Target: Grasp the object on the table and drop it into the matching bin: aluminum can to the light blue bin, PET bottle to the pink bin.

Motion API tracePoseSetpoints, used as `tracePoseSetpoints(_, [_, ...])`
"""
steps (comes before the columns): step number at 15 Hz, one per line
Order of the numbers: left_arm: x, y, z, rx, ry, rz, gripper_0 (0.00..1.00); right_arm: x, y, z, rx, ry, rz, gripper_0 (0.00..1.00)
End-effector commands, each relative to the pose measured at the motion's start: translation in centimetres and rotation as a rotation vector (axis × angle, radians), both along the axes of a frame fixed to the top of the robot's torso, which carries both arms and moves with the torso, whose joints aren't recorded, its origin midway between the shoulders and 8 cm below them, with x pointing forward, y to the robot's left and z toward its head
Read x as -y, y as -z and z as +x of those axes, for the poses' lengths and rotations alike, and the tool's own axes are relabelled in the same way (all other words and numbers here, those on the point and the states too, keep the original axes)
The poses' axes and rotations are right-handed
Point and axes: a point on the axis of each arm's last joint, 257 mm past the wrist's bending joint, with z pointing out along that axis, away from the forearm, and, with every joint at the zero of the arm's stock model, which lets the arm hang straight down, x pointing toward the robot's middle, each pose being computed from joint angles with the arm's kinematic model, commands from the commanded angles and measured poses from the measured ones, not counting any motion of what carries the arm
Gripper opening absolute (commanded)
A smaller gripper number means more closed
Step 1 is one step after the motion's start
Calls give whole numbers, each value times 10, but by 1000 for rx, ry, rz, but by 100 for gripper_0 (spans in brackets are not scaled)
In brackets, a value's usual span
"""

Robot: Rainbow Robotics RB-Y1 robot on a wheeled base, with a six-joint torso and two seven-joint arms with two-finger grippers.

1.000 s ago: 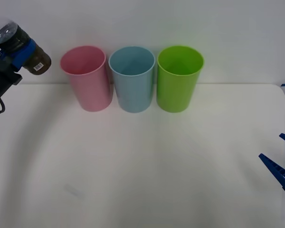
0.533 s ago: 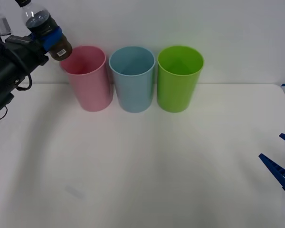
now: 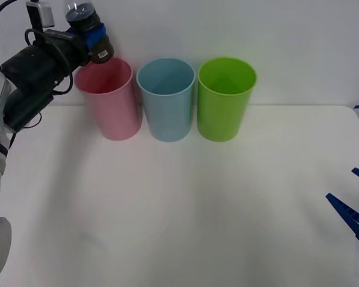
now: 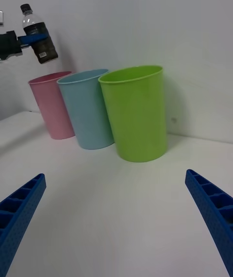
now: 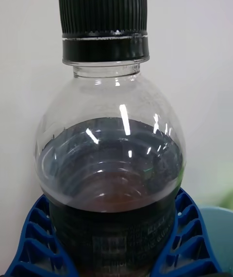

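PET bottle, black cap, dark contents, was clenched in my left tool, held in the air just above the rim of the pink bin. Carry step nearly done; next I judged it needed a bit more travel over the opening, then release. Light blue bin and lime green bin stood beside. White worktop, plain wall behind. Right tool spread wide, parked low at right.

PET bottle dark label, small white sticker, print unreadable
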Motion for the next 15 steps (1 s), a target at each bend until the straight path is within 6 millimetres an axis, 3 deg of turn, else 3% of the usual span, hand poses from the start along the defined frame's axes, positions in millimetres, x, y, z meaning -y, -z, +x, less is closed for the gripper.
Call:
tracePoseSetpoints(1, [8, 1, 2, 0, 3, 3, 0, 0, 0, 0, 0, 0, 0, 100])
tracePoseSetpoints(5, [8, 3, 3, -1, -4, 8, 2, 0, 0, 0, 0, 0, 0, 100])
tracePoseSetpoints(6, [8, 3, 3, -2, -2, 3, 18, 0, 0, 0, 0, 0, 0, 100])
tracePoseSetpoints(7, [8, 1, 3, -1, -2, -8, 100, 0, 0, 0, 0, 0, 0, 100])
tracePoseSetpoints(15, [8, 8, -2, -17, 22, -40, 100, 0, 0, 0, 0, 0, 0, 100])
